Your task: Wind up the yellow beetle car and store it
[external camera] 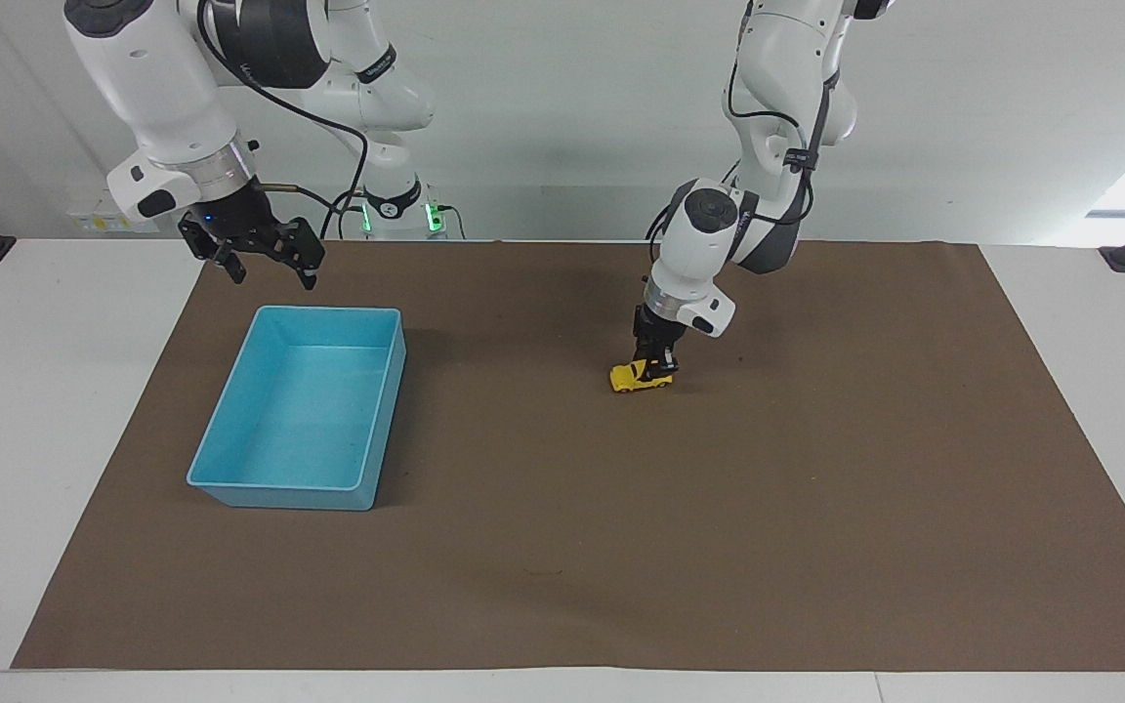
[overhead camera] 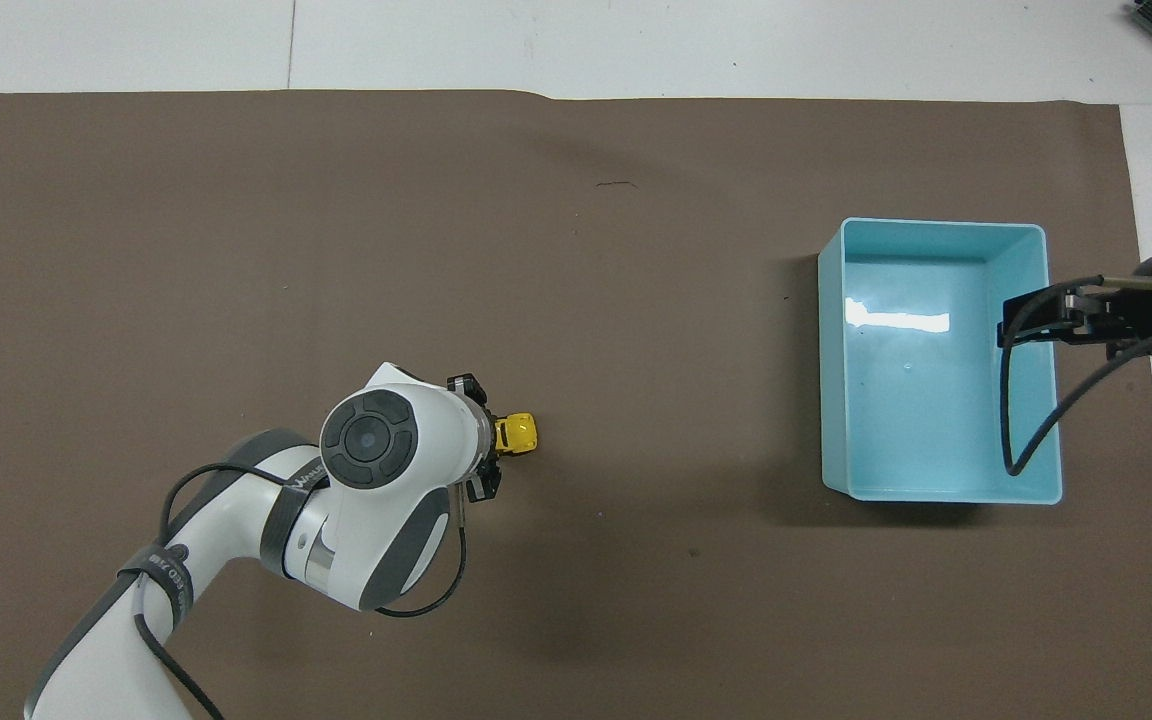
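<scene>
There is one yellow beetle car. There is one blue bin, and it looks like it has nothing in it. There is one brown mat. There are two robot arms, each with one gripper.

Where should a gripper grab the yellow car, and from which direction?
Take the yellow car across its two flat side panels at mid-body, coming straight down from above. It sits on its wheels on the brown mat, so the rounded roof and ends give poorer contact. The left gripper is shut on it that way.
</scene>
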You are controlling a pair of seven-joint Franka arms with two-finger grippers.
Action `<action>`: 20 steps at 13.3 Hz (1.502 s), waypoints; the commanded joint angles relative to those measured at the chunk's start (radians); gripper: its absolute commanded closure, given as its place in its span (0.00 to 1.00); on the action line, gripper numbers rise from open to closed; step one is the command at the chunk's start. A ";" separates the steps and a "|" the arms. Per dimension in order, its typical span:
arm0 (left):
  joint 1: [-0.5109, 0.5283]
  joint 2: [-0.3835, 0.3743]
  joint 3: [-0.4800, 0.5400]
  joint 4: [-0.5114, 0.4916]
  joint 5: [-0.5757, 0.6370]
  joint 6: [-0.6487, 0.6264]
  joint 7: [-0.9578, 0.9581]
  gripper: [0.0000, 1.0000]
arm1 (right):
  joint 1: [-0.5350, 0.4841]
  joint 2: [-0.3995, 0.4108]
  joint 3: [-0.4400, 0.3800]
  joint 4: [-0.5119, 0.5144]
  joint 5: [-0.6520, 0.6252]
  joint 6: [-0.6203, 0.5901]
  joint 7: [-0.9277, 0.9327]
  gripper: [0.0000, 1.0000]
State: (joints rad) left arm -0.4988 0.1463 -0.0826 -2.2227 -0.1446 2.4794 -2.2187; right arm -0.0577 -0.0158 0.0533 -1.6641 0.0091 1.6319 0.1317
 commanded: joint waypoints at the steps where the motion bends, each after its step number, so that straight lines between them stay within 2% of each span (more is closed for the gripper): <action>1: 0.054 0.006 0.007 -0.051 0.014 0.036 0.013 1.00 | -0.007 -0.016 0.007 -0.009 -0.008 -0.014 0.000 0.00; 10: 0.213 -0.004 0.009 -0.094 0.014 0.036 0.094 1.00 | -0.007 -0.016 0.007 -0.009 -0.008 -0.012 0.000 0.00; 18: 0.220 -0.002 0.012 -0.083 0.014 0.026 0.093 1.00 | -0.005 -0.016 0.005 -0.009 -0.008 -0.014 0.000 0.00; 19: 0.220 -0.004 0.012 -0.074 0.014 0.018 0.091 0.70 | -0.005 -0.016 0.007 -0.009 -0.008 -0.012 0.000 0.00; 20: 0.220 -0.004 0.014 -0.060 0.014 -0.008 0.090 0.19 | -0.005 -0.016 0.007 -0.009 -0.008 -0.014 0.000 0.00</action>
State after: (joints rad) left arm -0.3253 0.0700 -0.0884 -2.3085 -0.1575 2.4330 -2.1638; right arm -0.0574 -0.0159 0.0534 -1.6641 0.0091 1.6319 0.1317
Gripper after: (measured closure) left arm 0.608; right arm 0.000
